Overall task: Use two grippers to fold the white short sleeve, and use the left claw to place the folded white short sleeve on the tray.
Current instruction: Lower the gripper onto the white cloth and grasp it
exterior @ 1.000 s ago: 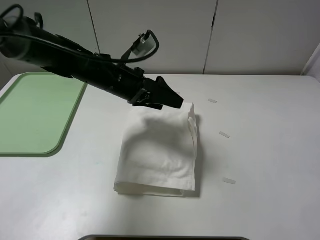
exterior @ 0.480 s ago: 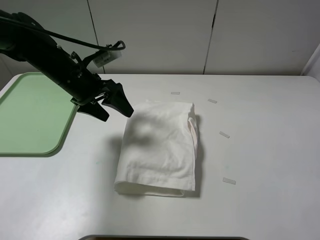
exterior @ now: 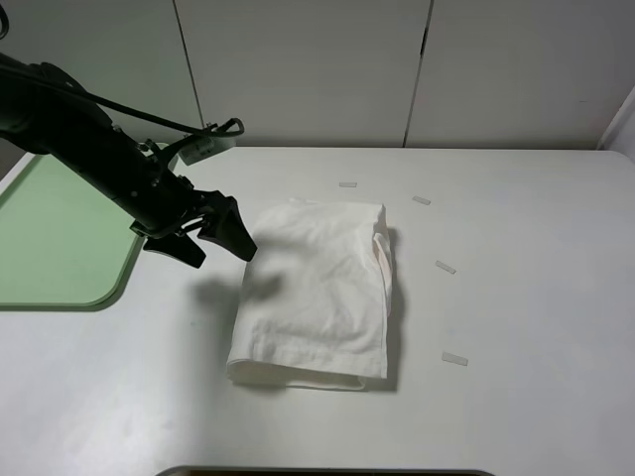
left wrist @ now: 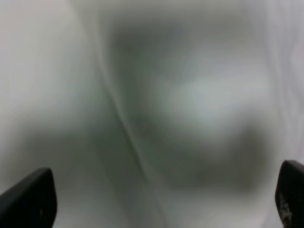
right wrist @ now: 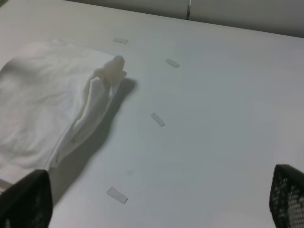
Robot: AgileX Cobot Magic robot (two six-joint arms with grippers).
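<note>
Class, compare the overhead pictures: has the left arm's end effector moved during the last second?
Yes. The left end effector has swung from the shirt's far edge toward the green tray, now beside the shirt's left edge.

The folded shirt (exterior: 317, 293) lies mid-table (exterior: 526, 297). The tray (exterior: 60, 238) sits at the table's left edge. The left gripper (exterior: 213, 238) hangs between them, apparently just beside the shirt's left border. Tape strips (exterior: 445, 268) lie right of the shirt.

Bulky black left arm (exterior: 89, 159) w/ looping black cable, narrow black end effector (exterior: 213, 238).
</note>
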